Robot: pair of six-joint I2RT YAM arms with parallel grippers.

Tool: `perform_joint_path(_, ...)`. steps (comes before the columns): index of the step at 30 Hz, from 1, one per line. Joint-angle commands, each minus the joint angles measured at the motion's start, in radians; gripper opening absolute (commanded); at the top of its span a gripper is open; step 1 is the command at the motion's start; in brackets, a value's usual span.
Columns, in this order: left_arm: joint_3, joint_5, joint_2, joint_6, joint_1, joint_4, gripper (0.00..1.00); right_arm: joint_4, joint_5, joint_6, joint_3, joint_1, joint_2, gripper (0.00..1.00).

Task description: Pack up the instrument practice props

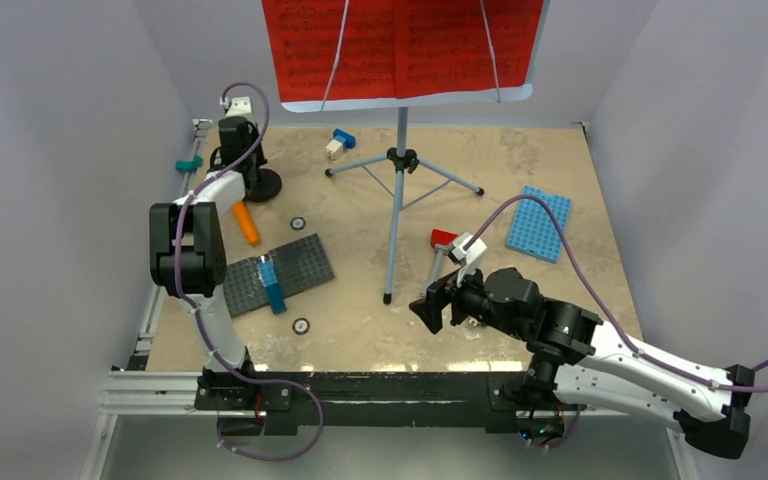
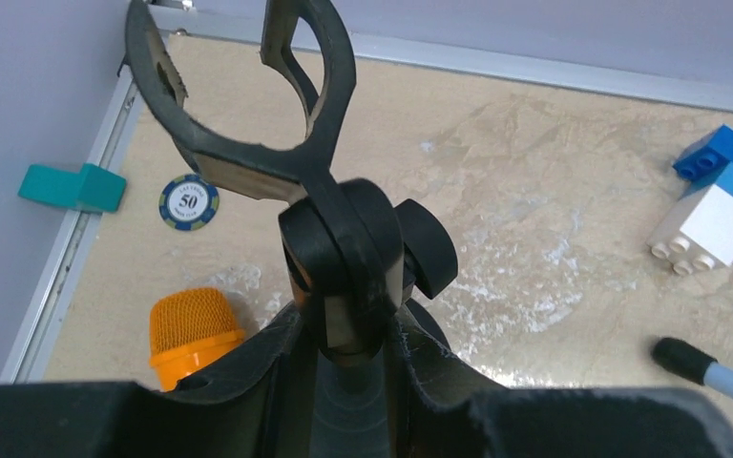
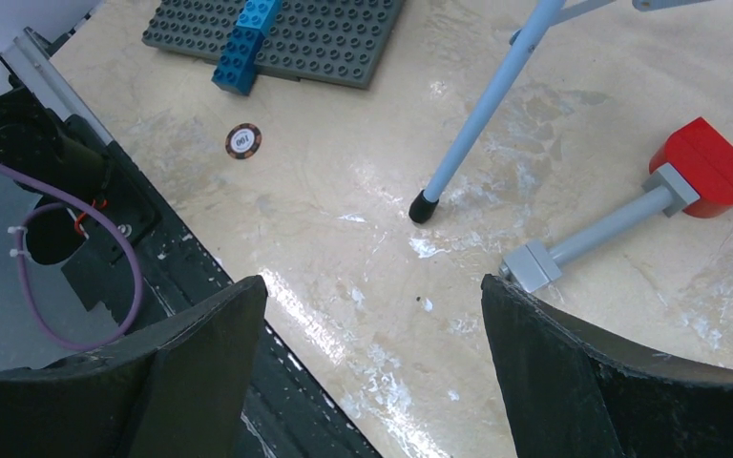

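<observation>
Only in the left wrist view is the small black mic stand (image 2: pixel 339 239) seen clamped between the narrowed jaws of the left gripper (image 2: pixel 345 358) (overhead, the grip is hidden by the wrist), at the far-left corner of the table (image 1: pixel 560 290). The orange toy microphone (image 2: pixel 189 332) is laid just beside it. The right gripper (image 3: pixel 372 372) is held wide, nothing between its jaws, near a tripod foot (image 3: pixel 424 206) of the music stand (image 1: pixel 397 190); the red sheet-music pages (image 1: pixel 400 45) are shown only from above.
</observation>
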Motion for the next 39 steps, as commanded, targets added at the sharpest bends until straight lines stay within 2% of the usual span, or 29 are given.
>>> perform_joint_path(1, 0.089, 0.019, 0.022, 0.039, 0.014, 0.097, 0.00, 0.050, 0.028, -0.029, 0.067, -0.003, 0.026, 0.88)
perform_joint_path(6, 0.087, 0.017, 0.054, 0.029, 0.016, 0.094, 0.00, 0.043, 0.036, -0.026, 0.070, -0.003, 0.043, 0.88)
perform_joint_path(7, 0.077, 0.015, 0.053, 0.022, 0.016, 0.096, 0.03, 0.042, 0.038, -0.025, 0.071, -0.003, 0.044, 0.88)
perform_joint_path(12, -0.004, 0.038, 0.003, -0.014, 0.016, 0.127, 0.43, 0.039, 0.041, -0.029, 0.082, -0.003, 0.049, 0.88)
perform_joint_path(16, -0.097, 0.070, -0.080, -0.046, 0.015, 0.190, 0.65, 0.028, 0.032, -0.020, 0.093, -0.003, 0.055, 0.88)
perform_joint_path(20, -0.121, 0.092, -0.183, -0.096, 0.016, 0.185, 0.79, 0.019, 0.029, 0.005, 0.084, -0.003, 0.041, 0.88)
perform_joint_path(22, -0.143, 0.098, -0.258, -0.126, 0.014, 0.195, 0.99, 0.018, 0.033, 0.022, 0.069, -0.004, 0.031, 0.88)
perform_joint_path(26, -0.236, 0.035, -0.449, -0.228, -0.017, 0.182, 1.00, 0.016, 0.073, 0.044, 0.031, -0.004, 0.008, 0.88)
perform_joint_path(28, -0.304, 0.019, -0.545, -0.259, -0.067, 0.195, 1.00, 0.016, 0.102, 0.047, 0.018, -0.007, -0.001, 0.88)
perform_joint_path(30, -0.370, 0.016, -0.626, -0.260, -0.140, 0.202, 1.00, 0.015, 0.088, 0.058, 0.011, -0.032, -0.001, 0.88)
perform_joint_path(32, -0.444, 0.002, -0.699, -0.240, -0.259, 0.216, 1.00, 0.023, 0.015, 0.082, 0.004, -0.099, 0.011, 0.88)
perform_joint_path(36, -0.711, 0.000, -0.758, -0.300, -0.470, 0.477, 1.00, 0.055, -0.109, 0.109, -0.013, -0.211, 0.028, 0.88)
perform_joint_path(39, -0.779, 0.028, -0.721, -0.332, -0.572, 0.583, 1.00, 0.044, -0.122, 0.101, 0.009, -0.223, 0.034, 0.88)
